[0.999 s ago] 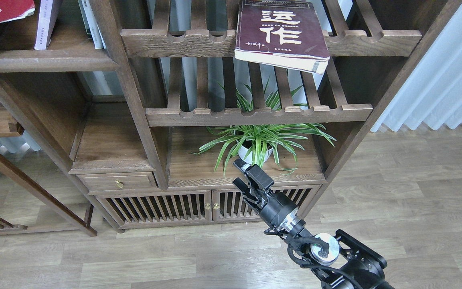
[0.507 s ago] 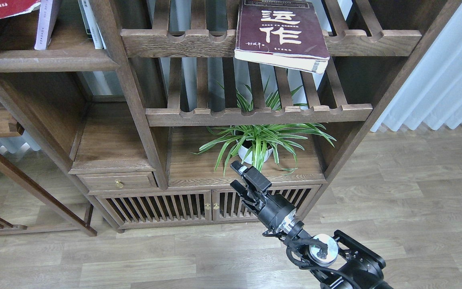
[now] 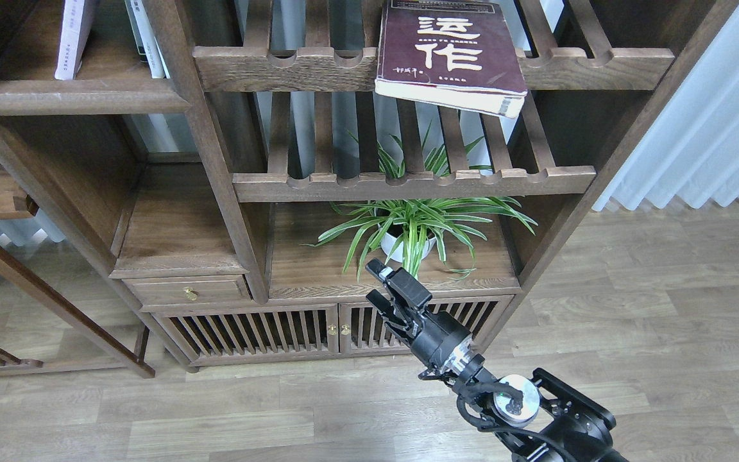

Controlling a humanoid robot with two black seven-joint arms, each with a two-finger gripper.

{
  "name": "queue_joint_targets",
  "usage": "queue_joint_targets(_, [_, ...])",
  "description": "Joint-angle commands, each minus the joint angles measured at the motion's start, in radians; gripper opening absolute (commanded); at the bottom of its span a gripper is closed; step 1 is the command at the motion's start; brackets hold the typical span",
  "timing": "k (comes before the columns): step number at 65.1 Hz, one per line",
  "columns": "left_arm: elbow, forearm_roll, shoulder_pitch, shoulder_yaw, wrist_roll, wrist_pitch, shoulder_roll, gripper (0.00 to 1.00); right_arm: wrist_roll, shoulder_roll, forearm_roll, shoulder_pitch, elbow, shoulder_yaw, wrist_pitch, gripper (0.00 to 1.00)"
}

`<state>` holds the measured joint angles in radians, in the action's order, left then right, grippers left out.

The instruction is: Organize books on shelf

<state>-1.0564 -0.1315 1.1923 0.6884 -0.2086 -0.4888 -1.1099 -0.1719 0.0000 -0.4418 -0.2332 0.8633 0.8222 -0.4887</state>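
The right end effector [image 3: 377, 282] hangs unclenched, empty, well below the thick dark maroon book [image 3: 450, 54]; best raise it squarely toward that book's overhanging edge.

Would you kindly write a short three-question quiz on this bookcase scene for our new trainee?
1. True or false: the maroon book stands upright.
2. The potted plant sits: A) on a slatted rack B) on the board above the cabinet doors C) on the floor.
3. What is the right gripper holding?

Key: 1 false, it lies flat on the upper slatted rack, overhanging the front rail. 2 B. 3 nothing.
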Motion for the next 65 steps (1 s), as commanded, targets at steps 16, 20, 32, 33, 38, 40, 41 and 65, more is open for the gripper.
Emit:
queue_joint_targets(16, [0.032,0.099,-0.01,-0.006,0.253,0.0,0.045,0.03,0.0,0.0,0.002,0.0,0.0,-0.017,0.0,0.98])
queue_joint_targets(20, [0.055,0.139,-0.01,-0.006,0.307,0.0,0.074,0.03,0.0,0.0,0.002,0.0,0.0,-0.018,0.0,0.98])
queue_joint_targets(32, [0.111,0.245,-0.033,-0.012,0.417,0.0,0.114,0.03,0.0,0.0,0.0,0.0,0.0,-0.018,0.0,0.98])
queue_joint_targets(33, [0.113,0.248,-0.034,-0.012,0.42,0.0,0.116,0.03,0.0,0.0,0.0,0.0,0.0,-0.017,0.0,0.98])
queue_joint_targets(38, [0.125,0.285,-0.046,-0.012,0.429,0.0,0.13,0.03,0.0,0.0,0.0,0.0,0.0,-0.017,0.0,0.98])
queue_joint_targets(40, [0.125,0.294,-0.057,-0.013,0.436,0.0,0.134,0.03,0.0,0.0,0.002,0.002,0.0,-0.018,0.0,0.98])
queue_joint_targets(41, [0.127,0.3,-0.063,-0.013,0.44,0.0,0.139,0.03,0.0,0.0,0.002,0.0,0.0,-0.018,0.0,0.98])
queue_joint_targets(65, [0.237,0.385,-0.076,-0.006,0.549,0.071,0.266,0.03,0.0,0.0,0.0,0.003,0.0,-0.018,0.0,0.98])
